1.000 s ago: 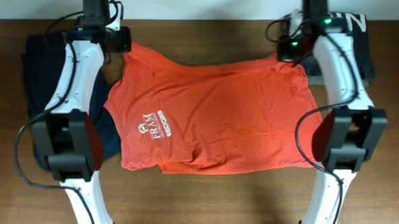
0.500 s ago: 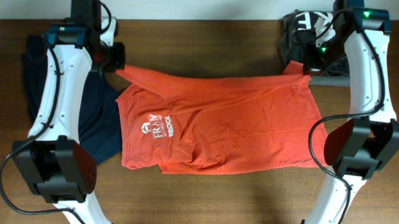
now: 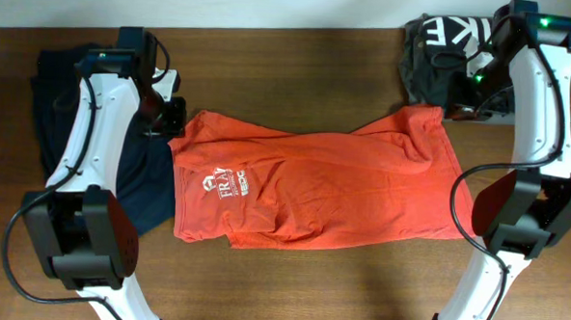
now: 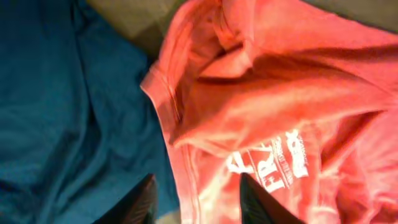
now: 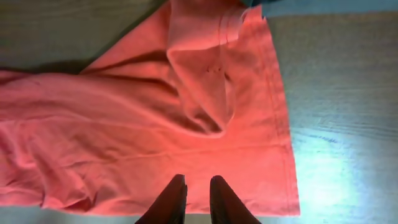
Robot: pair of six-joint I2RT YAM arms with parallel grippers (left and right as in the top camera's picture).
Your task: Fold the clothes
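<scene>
Brown wood bench [image 3: 290, 276], pale wall strip along the far edge.

Overhead: orange shirt [image 3: 333, 186] lies mid-bench, mostly flat. Its far edge is rumpled and drawn inward, and the white print [image 3: 228, 184] faces up near its left side. Navy garment [image 3: 47, 101] sits at the left edge, partly under the shirt and the left arm. NIKE shirt [image 3: 445, 37] is bunched at the far right corner, not part of the job. Left fingers [image 3: 169, 116] are over the shirt's far left corner, right fingers [image 3: 462, 105] over its far right corner.

Left wrist: left fingers [image 4: 144, 200] partly open, nothing gripped. The shirt's doubled-over hem runs below between them, navy cloth beside it.

Right wrist: right fingers [image 5: 171, 199] are only a narrow gap apart, no cloth pinched that I can see. The shirt corner below has a loose pucker, bare bench to the side.

Judgement: shirt's far part just folded over toward the middle, fingers opening to release it, navy garment untouched. Next move likely needs a fresh pinch on both far corners or one side, arms moving together, with the pucker smoothed first.
</scene>
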